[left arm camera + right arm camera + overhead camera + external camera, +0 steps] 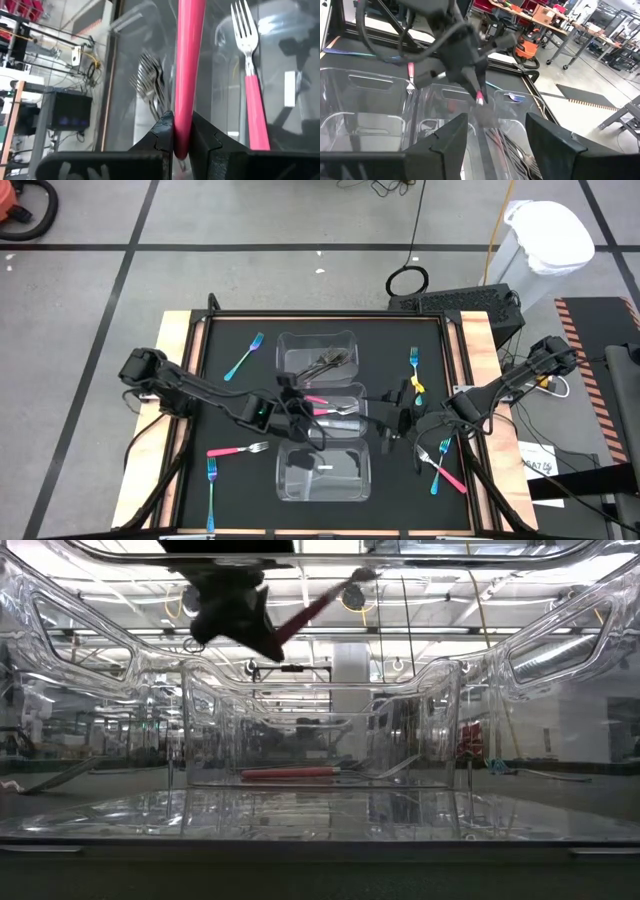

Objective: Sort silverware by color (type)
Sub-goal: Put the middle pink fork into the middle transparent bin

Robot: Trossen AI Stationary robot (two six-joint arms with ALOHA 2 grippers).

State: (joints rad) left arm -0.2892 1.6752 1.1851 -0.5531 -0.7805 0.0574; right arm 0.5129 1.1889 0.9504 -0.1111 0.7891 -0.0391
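Observation:
My left gripper (pixel 296 395) hangs over the middle clear container (pixel 352 392), shut on a pink-handled fork (pixel 318 602). A second pink fork (pixel 251 95) lies on that container's floor. Dark grey forks (pixel 328 360) lie in the far container (pixel 290 340). The near container (pixel 322 472) holds only a white label. My right gripper (pixel 392 420) hovers open just right of the middle container, nothing between its fingers (pixel 545 145). Loose forks lie on the black mat: blue (pixel 243 356), pink (pixel 237 449), blue (pixel 211 480), blue and yellow (pixel 415 370), pink and blue (pixel 441 464). My left gripper pinches the fork's pink handle (pixel 183 120) between its two fingers, close to the handle's free end, whose tip (pixel 480 97) pokes out past them. The fingers slant down from the table's left. The fork is lifted clear above the middle container, tilted, tines (pixel 360 575) uppermost.
The three containers stand in a row down the mat's middle, from far to near. Wooden rails (pixel 178 340) border the mat on the left and right. A dark box (pixel 470 305) and cables lie beyond the far right corner.

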